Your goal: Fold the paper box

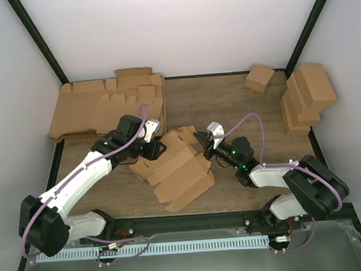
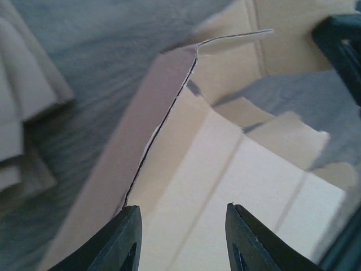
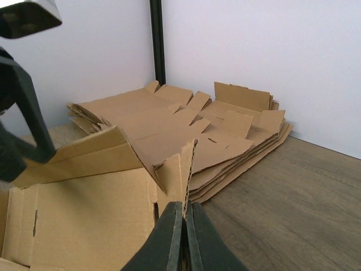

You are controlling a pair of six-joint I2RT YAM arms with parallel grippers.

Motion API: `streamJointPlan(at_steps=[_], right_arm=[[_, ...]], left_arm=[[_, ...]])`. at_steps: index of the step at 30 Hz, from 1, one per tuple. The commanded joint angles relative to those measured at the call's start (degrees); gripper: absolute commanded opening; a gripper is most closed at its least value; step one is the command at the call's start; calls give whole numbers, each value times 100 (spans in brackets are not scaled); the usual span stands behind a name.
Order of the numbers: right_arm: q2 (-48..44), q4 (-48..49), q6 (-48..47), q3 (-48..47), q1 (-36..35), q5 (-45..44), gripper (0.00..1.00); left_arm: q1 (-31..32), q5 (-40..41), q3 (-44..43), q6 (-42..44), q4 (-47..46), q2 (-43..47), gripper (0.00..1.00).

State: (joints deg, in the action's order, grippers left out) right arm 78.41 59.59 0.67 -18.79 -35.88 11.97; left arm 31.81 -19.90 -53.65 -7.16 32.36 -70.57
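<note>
The paper box (image 1: 178, 170) is a brown corrugated blank, partly folded, lying mid-table between the two arms. My left gripper (image 1: 161, 147) is at its left end. In the left wrist view this gripper (image 2: 180, 210) stands open over a pale inner panel (image 2: 237, 186), and its left fingertip (image 2: 130, 217) is by the foot of a raised flap (image 2: 152, 113). My right gripper (image 1: 199, 137) is at the box's far right corner. In the right wrist view it (image 3: 185, 206) is shut on the edge of an upright flap (image 3: 181, 169).
A stack of flat cardboard blanks (image 1: 104, 103) lies at the back left, and shows behind the flap as blanks (image 3: 225, 124) in the right wrist view. Finished boxes (image 1: 308, 95) are piled at the right edge, with one small box (image 1: 259, 77) near the back wall.
</note>
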Motion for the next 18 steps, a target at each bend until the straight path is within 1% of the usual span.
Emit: streamJointPlan(at_steps=[1, 5, 10, 13, 18], right_arm=[[95, 201, -134, -106, -42, 62, 1], [108, 154, -163, -173, -42, 60, 1], [67, 128, -173, -136, -44, 53, 1], [105, 80, -189, -176, -46, 47, 1], [210, 43, -199, -249, -42, 49, 1]], left_arm=[[126, 1441, -189, 537, 184, 205, 44], [188, 1939, -181, 841, 173, 195, 45], [273, 2171, -305, 858, 307, -166, 44], [353, 1828, -289, 886, 230, -235, 38], [695, 2319, -318, 876, 276, -397, 28]])
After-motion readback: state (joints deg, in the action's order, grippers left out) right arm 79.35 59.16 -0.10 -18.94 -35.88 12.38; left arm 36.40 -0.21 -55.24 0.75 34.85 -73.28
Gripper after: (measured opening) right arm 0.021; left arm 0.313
